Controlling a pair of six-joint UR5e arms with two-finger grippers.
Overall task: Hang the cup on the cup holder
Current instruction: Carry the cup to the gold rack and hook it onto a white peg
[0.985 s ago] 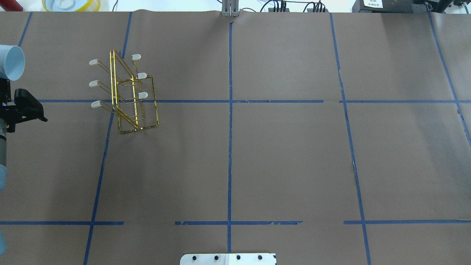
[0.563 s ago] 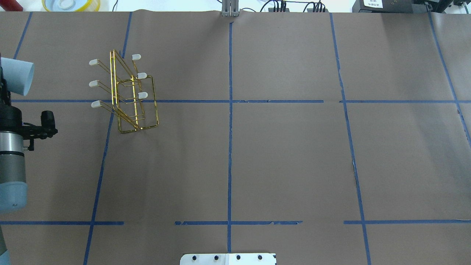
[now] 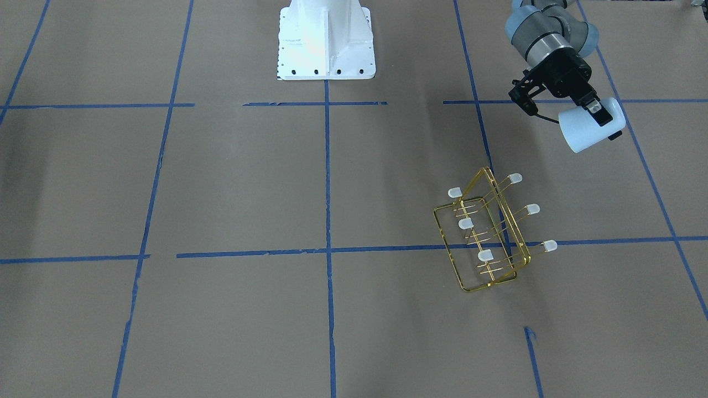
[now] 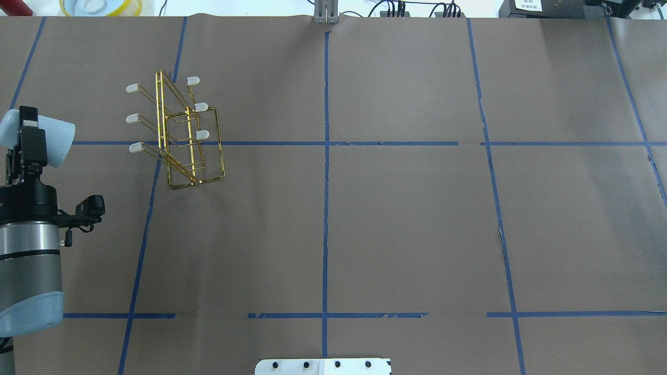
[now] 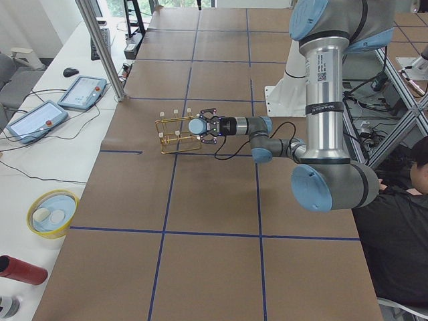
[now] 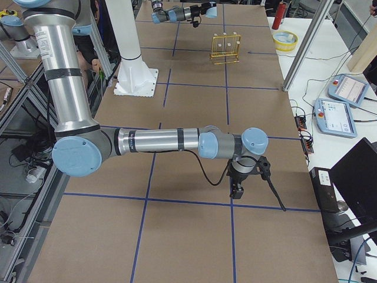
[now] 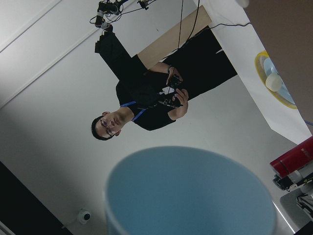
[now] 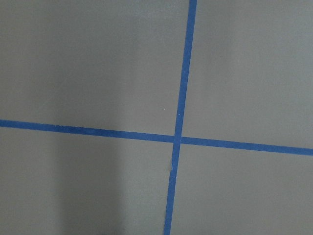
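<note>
Left gripper (image 4: 29, 131) clamped on cup (image 4: 57, 136), left edge of overhead view, held sideways, wide end facing cup holder (image 4: 177, 133), likely to slide onto a prong (image 4: 136, 148). Right gripper (image 6: 237, 191) empty; open or closed, cannot tell.

At 10 o'clock on the worktop (image 4: 406, 219): holder (image 4: 177, 133), standing, three prongs toward 9 o'clock and three toward 3. At 9 o'clock of the holder, near but apart: cup (image 4: 58, 138), on its side, clamped in the left gripper (image 4: 30, 127), off the worktop. At the 6 o'clock edge, midway: base (image 4: 323, 366). Past the 12 o'clock edge, toward 11: bowl (image 4: 131, 8), with can (image 4: 14, 6) at its 9 o'clock. Toward the 3 o'clock end: right gripper (image 6: 238, 190), pointing down over the worktop.
</note>
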